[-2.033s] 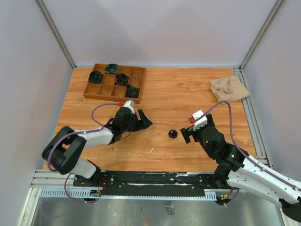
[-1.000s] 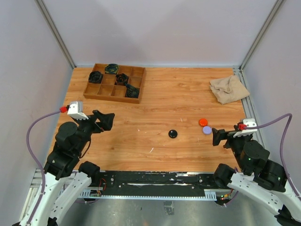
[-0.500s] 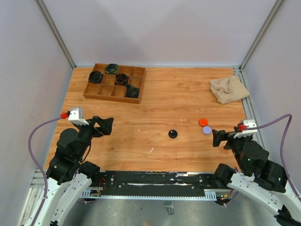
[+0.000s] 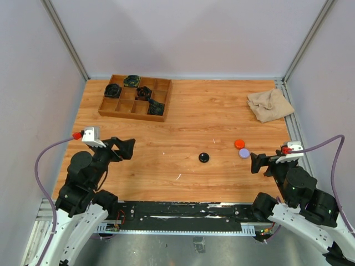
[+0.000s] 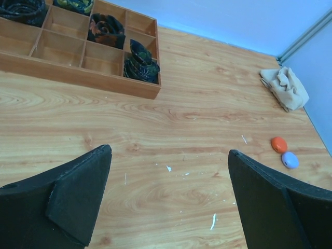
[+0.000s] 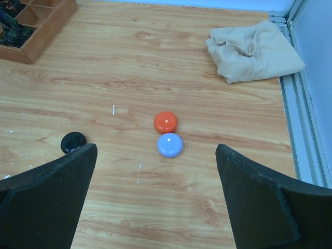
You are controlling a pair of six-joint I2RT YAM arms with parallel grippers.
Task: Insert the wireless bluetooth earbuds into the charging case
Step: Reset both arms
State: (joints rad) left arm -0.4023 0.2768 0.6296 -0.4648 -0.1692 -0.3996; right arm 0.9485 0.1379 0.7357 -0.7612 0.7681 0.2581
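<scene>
Left tool and right tool gape wide, empty. In the right wrist view, orange case touches lavender case mid-frame, black case lower left. No earbuds visible. Cases look light, hard, slick: pinch across the sides.

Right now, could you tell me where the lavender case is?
In the top view, the lavender case lies right of centre, beside the orange case, on its near side.

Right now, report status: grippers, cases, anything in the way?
Left gripper open, empty. Right gripper open, empty. Orange case, lavender case, black case shut on table; no earbuds in view. Nothing in the way.
</scene>
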